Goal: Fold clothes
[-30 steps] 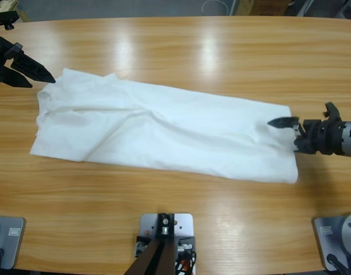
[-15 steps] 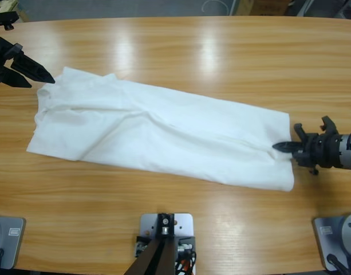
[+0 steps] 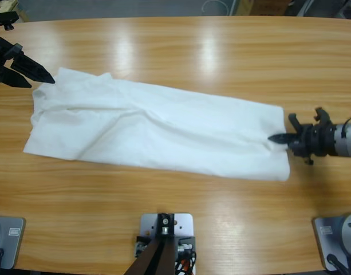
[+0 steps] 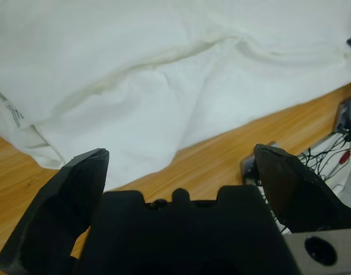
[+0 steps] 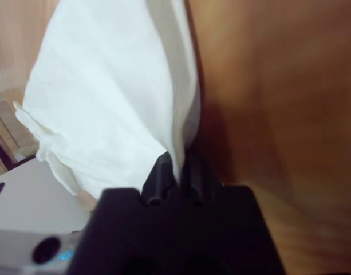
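We see the T-shirt (image 3: 155,127) lying folded into a long white strip across the middle of the wooden table (image 3: 181,51), running from the upper left down toward the right, with soft creases along its length.

Near edge of the shirt sits well clear of the table's front edge.

Our right gripper (image 3: 276,138) comes in from the right side, jaws clamped onto the right end of the shirt. In the right wrist view the gripper (image 5: 172,172) has white cloth pinched between its closed jaws, the fabric rising away from the tips.

Further back, our left gripper (image 3: 40,77) sits at the far left, tips just beside the shirt's upper left corner. Its jaws are spread wide and grip nothing; the left wrist view shows the gripper (image 4: 181,160) with cloth (image 4: 164,74) ahead of it and bare table between the tips.
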You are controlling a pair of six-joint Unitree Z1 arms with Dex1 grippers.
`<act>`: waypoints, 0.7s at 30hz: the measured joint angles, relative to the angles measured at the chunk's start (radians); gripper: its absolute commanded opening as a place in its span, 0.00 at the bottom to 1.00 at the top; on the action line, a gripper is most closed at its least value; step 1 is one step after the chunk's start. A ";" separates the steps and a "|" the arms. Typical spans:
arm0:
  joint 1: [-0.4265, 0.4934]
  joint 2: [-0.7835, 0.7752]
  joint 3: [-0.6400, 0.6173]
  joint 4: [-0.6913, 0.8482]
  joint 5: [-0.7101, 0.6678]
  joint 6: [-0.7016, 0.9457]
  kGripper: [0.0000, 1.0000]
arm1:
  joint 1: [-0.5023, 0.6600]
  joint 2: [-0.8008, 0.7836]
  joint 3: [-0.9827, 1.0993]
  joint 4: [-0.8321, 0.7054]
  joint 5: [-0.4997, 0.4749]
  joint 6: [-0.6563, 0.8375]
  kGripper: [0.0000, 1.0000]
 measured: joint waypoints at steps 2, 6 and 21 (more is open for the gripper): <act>0.000 0.000 0.000 0.000 0.000 0.000 1.00 | -0.031 0.027 -0.044 0.023 0.011 -0.032 0.00; 0.000 0.000 0.000 0.000 0.000 0.000 1.00 | -0.078 0.051 -0.184 0.157 0.013 -0.114 0.00; 0.000 0.003 0.000 0.001 0.000 0.000 1.00 | -0.388 0.075 -0.642 0.732 -0.084 -0.482 0.00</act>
